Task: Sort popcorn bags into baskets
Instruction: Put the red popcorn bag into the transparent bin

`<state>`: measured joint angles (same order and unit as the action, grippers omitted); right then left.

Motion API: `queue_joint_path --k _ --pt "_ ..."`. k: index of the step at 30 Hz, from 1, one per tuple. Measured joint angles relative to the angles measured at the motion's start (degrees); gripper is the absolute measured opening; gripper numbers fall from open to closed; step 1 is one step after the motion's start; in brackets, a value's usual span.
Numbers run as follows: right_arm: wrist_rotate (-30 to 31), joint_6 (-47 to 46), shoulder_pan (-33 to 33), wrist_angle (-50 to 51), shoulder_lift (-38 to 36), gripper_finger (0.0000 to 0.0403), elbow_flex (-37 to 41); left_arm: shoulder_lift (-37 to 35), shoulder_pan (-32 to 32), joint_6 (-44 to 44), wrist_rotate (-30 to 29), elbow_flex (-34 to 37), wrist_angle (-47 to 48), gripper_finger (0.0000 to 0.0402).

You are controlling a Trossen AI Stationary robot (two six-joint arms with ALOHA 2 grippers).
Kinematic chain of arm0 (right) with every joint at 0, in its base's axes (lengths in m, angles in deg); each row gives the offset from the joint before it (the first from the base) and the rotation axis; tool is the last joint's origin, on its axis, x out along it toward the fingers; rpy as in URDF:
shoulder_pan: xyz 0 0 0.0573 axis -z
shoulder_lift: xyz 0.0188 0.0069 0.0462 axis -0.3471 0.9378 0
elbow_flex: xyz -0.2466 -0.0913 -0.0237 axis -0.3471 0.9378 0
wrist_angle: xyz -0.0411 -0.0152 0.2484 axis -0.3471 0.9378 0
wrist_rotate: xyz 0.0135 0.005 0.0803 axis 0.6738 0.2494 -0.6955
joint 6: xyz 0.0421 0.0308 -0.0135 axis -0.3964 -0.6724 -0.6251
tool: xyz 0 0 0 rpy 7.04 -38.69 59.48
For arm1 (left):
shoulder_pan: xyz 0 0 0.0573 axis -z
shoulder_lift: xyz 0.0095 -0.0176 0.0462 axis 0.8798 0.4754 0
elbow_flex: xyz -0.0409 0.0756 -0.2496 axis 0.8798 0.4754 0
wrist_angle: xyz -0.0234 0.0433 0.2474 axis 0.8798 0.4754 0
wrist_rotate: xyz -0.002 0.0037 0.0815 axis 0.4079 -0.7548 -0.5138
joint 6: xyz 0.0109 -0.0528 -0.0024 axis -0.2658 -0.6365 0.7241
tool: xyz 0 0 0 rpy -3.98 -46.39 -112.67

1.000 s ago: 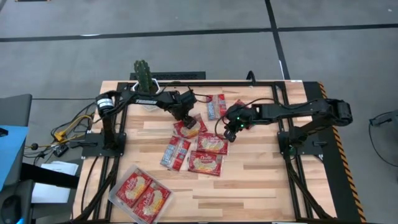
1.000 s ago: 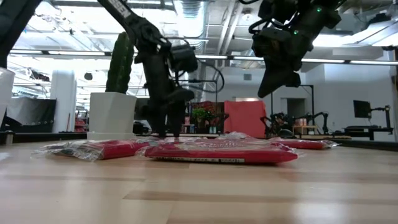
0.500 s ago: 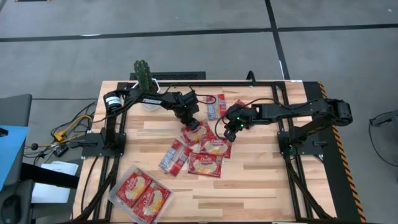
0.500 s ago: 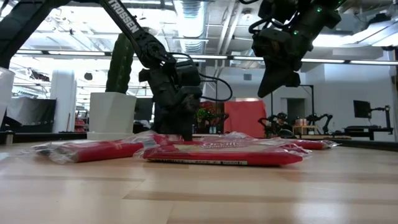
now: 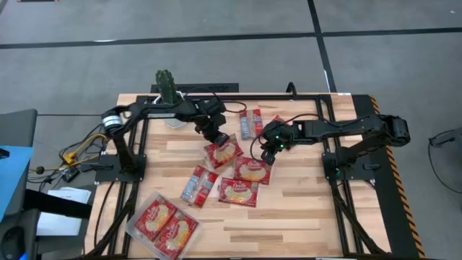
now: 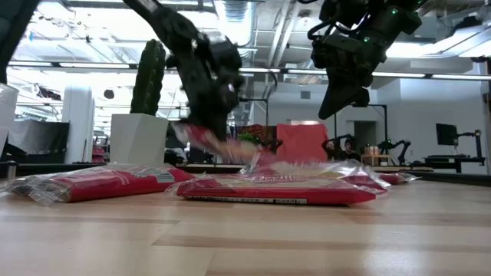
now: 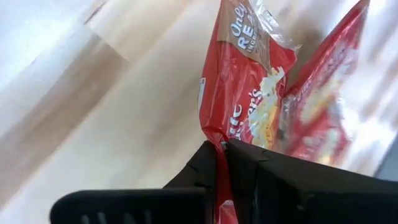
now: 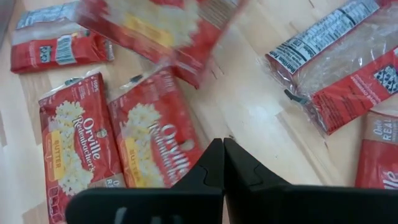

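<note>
- Near left corner: clear basket (image 5: 134,230) on the table (image 5: 303,217), two popcorn bags (image 5: 164,222) lying abreast inside it.
- Mid-table: loose cluster of packets. One with grey-blue back up (image 5: 199,183), one face up beside it (image 5: 239,192), another (image 5: 253,170) just beyond.
- Left gripper (image 5: 214,135) over the far side of the cluster, jaws clamped on the edge of a lifted bag (image 5: 222,152); in the low view that bag (image 6: 219,144) hangs tilted, clear of the table. Step in hand, as I judge it: carry-off after pick-up.
- Next move calls for a swing toward the near left corner and a release over the basket. Both slots look filled, so the bag would probably have to stack on top.
- Right gripper (image 5: 269,144) hovers above the cluster's right side, jaws together, holding nothing. Close enough to the left arm to watch for a clash.
- Far side: two more packets (image 5: 250,123) near the far edge; cactus in white pot (image 5: 167,92) at far left, out of the likely path.
</note>
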<state>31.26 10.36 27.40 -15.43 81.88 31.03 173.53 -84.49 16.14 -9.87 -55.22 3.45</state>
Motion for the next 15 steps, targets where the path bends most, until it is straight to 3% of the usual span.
queue_joint_path --k 4,8,11,15 --pt "-0.1 1.1 0.0 -0.3 0.0 0.0015 0.0 -7.9 2.9 -3.5 -2.6 0.0 5.2 0.0002" --pt "-0.3 1.7 0.0 -0.1 0.0 0.0023 0.0 -16.4 9.9 -10.5 -8.2 -0.1 12.2 0.0001" --pt "-0.3 2.6 0.0 -0.2 0.0 0.0025 0.0 -22.0 16.9 -18.2 -16.0 -0.1 18.4 0.0001" --pt "-0.3 3.6 0.0 -0.2 0.0 0.0017 0.0 -27.8 28.5 -35.7 -28.6 -0.1 25.0 0.0001"
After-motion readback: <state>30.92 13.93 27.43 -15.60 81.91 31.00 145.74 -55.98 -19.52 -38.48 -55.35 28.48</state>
